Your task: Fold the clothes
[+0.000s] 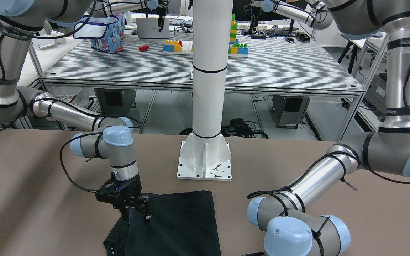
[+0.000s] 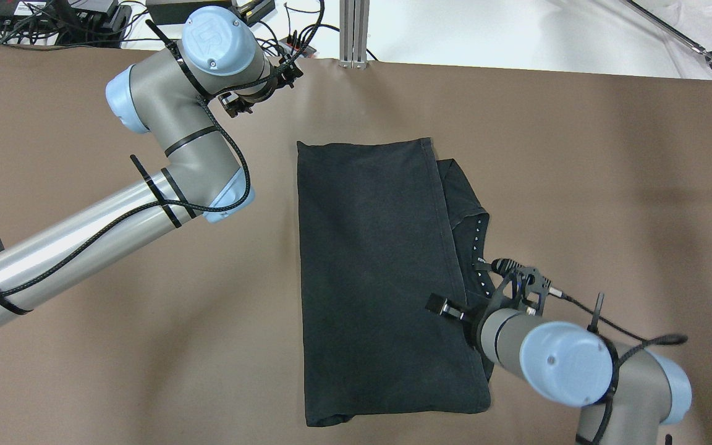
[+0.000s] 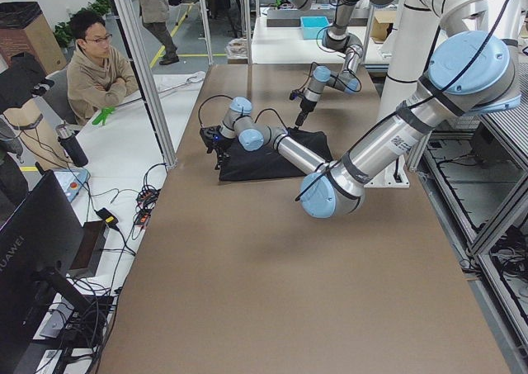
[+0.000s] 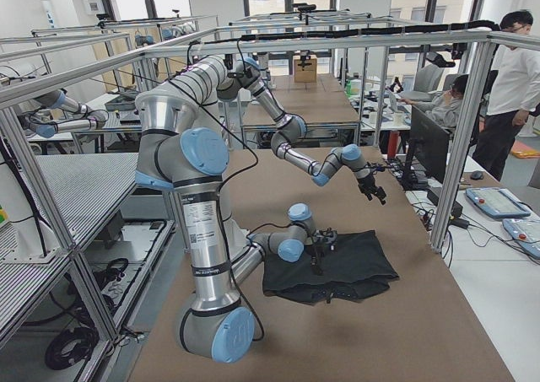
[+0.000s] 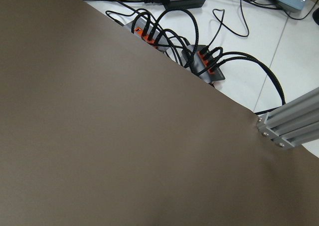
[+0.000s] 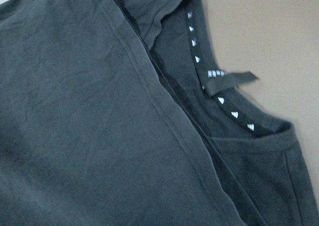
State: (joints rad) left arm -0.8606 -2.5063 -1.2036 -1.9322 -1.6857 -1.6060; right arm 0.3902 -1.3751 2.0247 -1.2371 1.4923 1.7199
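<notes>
The black garment (image 2: 374, 272) lies folded flat in the middle of the brown table, with one long fold over the body. Its neck opening with white-dotted trim (image 2: 478, 247) sticks out on my right side. It also shows in the front view (image 1: 180, 220) and the right wrist view (image 6: 75, 111), where a neck label (image 6: 229, 81) shows. My right gripper (image 1: 136, 215) points down over the garment's folded edge near the collar, its fingers apart and empty. My left gripper (image 2: 288, 65) is far from the cloth at the table's far edge; it is open.
The white post base (image 1: 205, 161) stands on the table behind the garment. Power strips and cables (image 5: 199, 61) lie past the far table edge, by an aluminium frame post (image 2: 354, 31). A seated operator (image 3: 95, 68) is beyond that edge.
</notes>
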